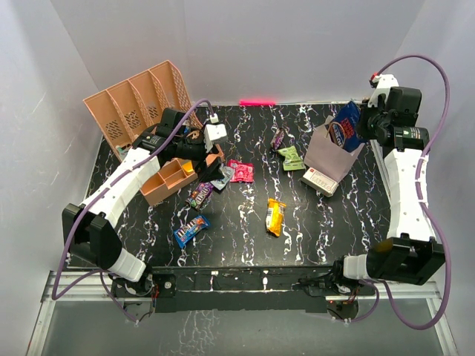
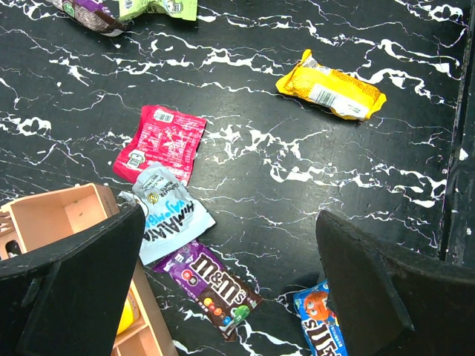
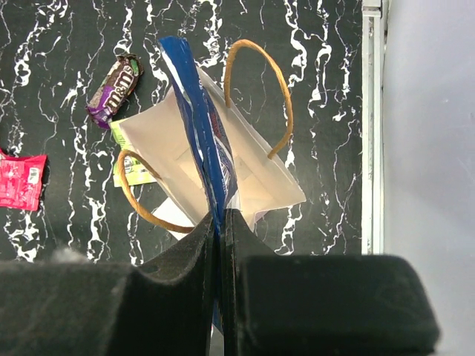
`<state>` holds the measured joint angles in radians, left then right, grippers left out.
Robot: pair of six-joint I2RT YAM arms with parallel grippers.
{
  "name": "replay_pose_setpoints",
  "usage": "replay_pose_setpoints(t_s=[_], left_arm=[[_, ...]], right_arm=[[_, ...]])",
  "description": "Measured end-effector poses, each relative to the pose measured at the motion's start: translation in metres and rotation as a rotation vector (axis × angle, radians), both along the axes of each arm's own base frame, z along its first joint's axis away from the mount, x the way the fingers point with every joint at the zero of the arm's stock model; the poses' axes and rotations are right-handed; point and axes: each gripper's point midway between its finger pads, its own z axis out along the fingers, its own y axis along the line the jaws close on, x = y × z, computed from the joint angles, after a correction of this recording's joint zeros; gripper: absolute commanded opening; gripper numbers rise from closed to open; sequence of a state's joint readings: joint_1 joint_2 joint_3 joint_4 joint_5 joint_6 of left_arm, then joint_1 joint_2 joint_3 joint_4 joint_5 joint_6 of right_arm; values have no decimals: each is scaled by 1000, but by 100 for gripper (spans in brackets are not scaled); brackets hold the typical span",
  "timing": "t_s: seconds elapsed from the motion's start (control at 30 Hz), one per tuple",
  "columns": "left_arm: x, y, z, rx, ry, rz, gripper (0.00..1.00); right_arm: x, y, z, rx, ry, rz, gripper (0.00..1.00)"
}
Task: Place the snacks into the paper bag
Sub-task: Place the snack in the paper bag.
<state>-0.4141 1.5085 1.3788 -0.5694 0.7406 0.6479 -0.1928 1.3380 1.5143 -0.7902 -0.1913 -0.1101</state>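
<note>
My right gripper [image 3: 220, 222] is clamped on the crisp bag [image 3: 204, 141], edge-on over the paper bag [image 3: 256, 174] at two o'clock; next I'd lower, then release; my left gripper [image 2: 231, 226] hangs jaws apart at ten o'clock

Black marbled table [image 1: 245, 245] carries scattered snacks [image 1: 275, 216] — paper bag [image 1: 326, 154], white box [image 1: 320, 182]

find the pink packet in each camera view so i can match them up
Top external: the pink packet lies just left of the table's centre.
Left wrist: the pink packet sits left of centre, in the upper half.
Right wrist: the pink packet is cut off by the left edge, at mid-height.
Shared landmark: the green packet, which lies between the pink packet and the paper bag.
</note>
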Motion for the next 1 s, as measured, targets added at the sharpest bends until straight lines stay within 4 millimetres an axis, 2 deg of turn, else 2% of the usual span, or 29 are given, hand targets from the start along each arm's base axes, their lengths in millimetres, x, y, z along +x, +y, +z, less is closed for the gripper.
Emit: replay_pose_setpoints(t_s=[0.13,0.37,0.7,1.0], left_arm=[[0,0,0,0,-1,0,98],[0,0,0,0,-3,-2,98],[0,0,0,1,-5,-4,98],[-1,-1,0,-2,-3,-8,98]], right_arm=[[6,-2,-4,-27,7,24,8],[21,-2,-27,-50,56,85,9],[35,3,-29,-91,15,175,10],[47,5,-48,-126,18,249,15]])
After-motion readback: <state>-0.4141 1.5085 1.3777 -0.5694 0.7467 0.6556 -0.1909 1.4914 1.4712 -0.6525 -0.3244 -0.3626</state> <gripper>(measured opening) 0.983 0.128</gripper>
